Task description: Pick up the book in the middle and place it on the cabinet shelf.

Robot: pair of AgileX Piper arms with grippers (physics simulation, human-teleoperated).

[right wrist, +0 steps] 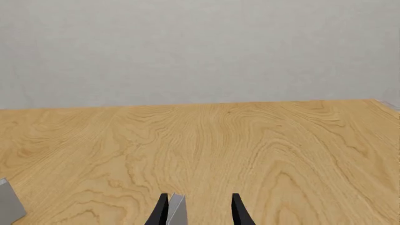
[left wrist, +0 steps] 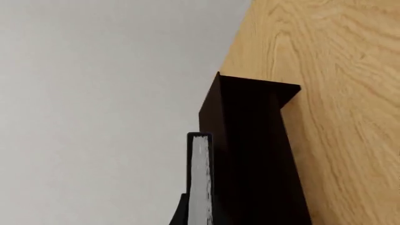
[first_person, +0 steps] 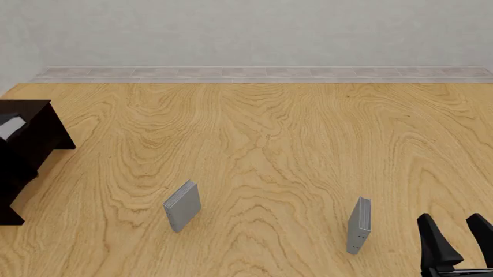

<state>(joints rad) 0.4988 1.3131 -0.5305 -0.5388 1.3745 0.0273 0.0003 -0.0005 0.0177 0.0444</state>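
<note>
The book (left wrist: 200,180), thick and black-covered with white page edges, stood close in front of my left wrist camera, its pages facing the lens and its spine side pressed right beside the dark cabinet (left wrist: 250,154). In the front view I could only make out a pale patch of it (first_person: 11,127) at the far left edge, against the cabinet (first_person: 34,135), which sat at the table's left side and ran partly out of the picture. I could not tell from either view whether the book rested on a shelf or was held just against the cabinet's side.

Of my left gripper (left wrist: 179,212) I saw only a dark sliver beside the book at the edge of the wrist picture, so I could not tell whether it was clamped on the book or let go.

Out on the wooden table (first_person: 292,150), two thin grey books stood upright, well apart from the cabinet: one (first_person: 182,205) left of centre, the other (first_person: 359,225) toward the right.

My right gripper (first_person: 458,242) hung at the lower right corner of the front view, just beside the right-hand grey book, fingers spread and holding nothing. In its wrist camera the fingers (right wrist: 162,211) showed parted, with that grey book (right wrist: 176,210) near one of them.
</note>
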